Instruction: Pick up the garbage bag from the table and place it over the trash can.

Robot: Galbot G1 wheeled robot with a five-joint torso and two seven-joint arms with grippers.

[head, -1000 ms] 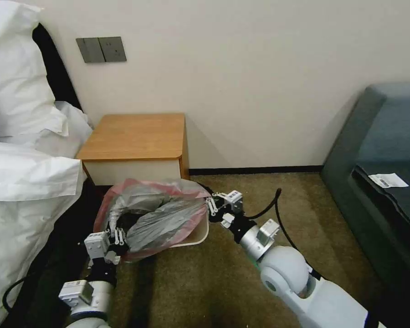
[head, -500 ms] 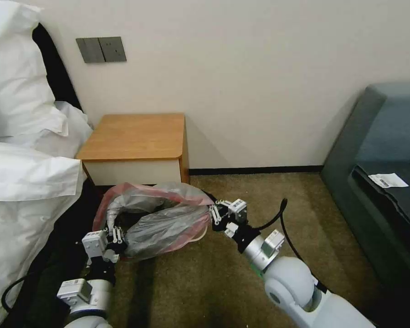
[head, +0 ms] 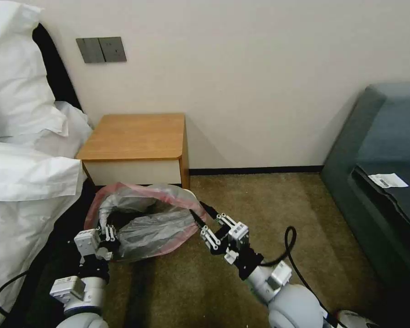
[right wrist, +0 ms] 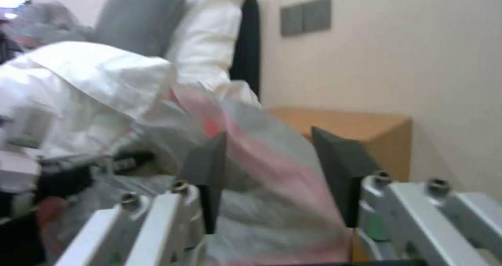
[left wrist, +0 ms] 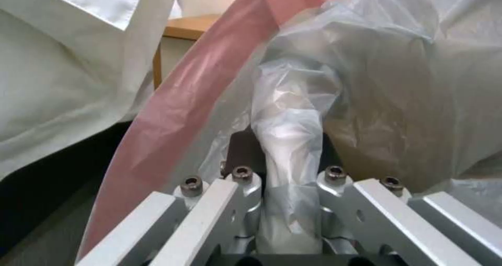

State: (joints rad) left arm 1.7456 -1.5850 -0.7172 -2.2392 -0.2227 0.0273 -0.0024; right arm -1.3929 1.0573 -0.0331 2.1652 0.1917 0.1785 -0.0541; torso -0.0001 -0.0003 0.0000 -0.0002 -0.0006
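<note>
You are looking at a job that seems partly done: the garbage bag (head: 143, 218) is already off the table (head: 136, 135) and is held up off the floor just in front of it, presumably over the trash can, though the bin itself is lying mostly hidden under the plastic, so you cannot confirm the fit. Your left gripper (head: 105, 233) is pinching a twisted fold of the film (left wrist: 290, 148) between its narrow jaws at the bag's near-left edge. Your right gripper (head: 200, 217) is standing with its jaws spread wide and empty, the bag's pink-red band (right wrist: 251, 156) lying just ahead of its dark fingertips (right wrist: 340, 168) without touching them. What is probably remaining is grasping the rim again with the right gripper and pulling the bag over the bin. The plastic is thin, crinkly and translucent grey, bunching into soft ridges; the tabletop is smooth orange-brown wood with rounded corners.
</note>
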